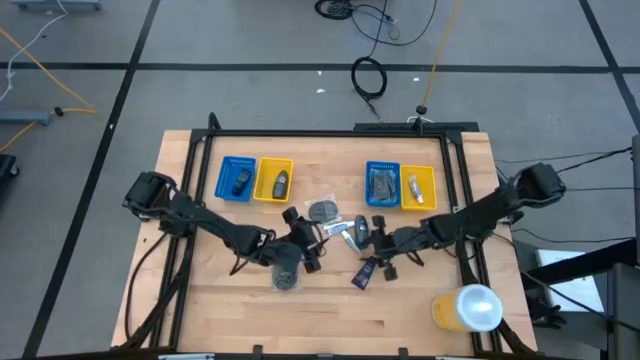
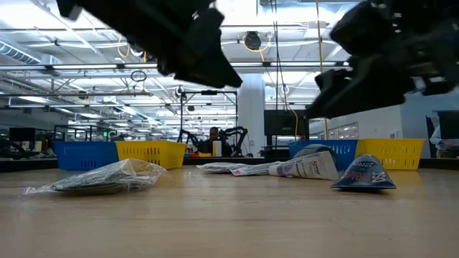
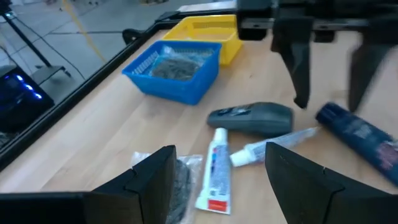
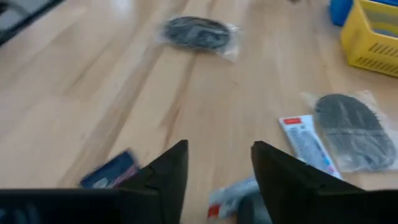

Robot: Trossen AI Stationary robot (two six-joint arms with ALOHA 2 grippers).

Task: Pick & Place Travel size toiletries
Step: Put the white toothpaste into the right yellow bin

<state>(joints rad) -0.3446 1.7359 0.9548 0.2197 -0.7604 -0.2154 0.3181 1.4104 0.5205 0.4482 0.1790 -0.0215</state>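
Hovering: left end effector (image 1: 300,240) above the table (image 1: 220,300) near its middle, fingers spread apart, nothing between them.
Right end effector (image 1: 375,240): also above the middle of the table, facing the left one, fingers apart and empty.
White tubes (image 3: 214,177): two lie on the wood just ahead of the left end effector, between it and the right end effector; one has a red end, the other (image 3: 270,146) lies crosswise touching it.
Dark grey oval piece (image 3: 252,117): just beyond the tubes from the left end effector, near the right end effector's fingertips.
Dark blue tube (image 1: 365,272): on the table just beside the right end effector, on its near side.
Wrapped disc (image 1: 322,210): between the two end effectors, toward the trays.
Second wrapped disc (image 1: 286,278): just beside and partly under the left end effector.
Left trays: blue tray (image 1: 236,178) and yellow tray (image 1: 274,180), well behind the left end effector, each holding a dark item.
Right trays: blue tray (image 1: 382,184) and yellow tray (image 1: 418,187), behind the right end effector, both holding items.
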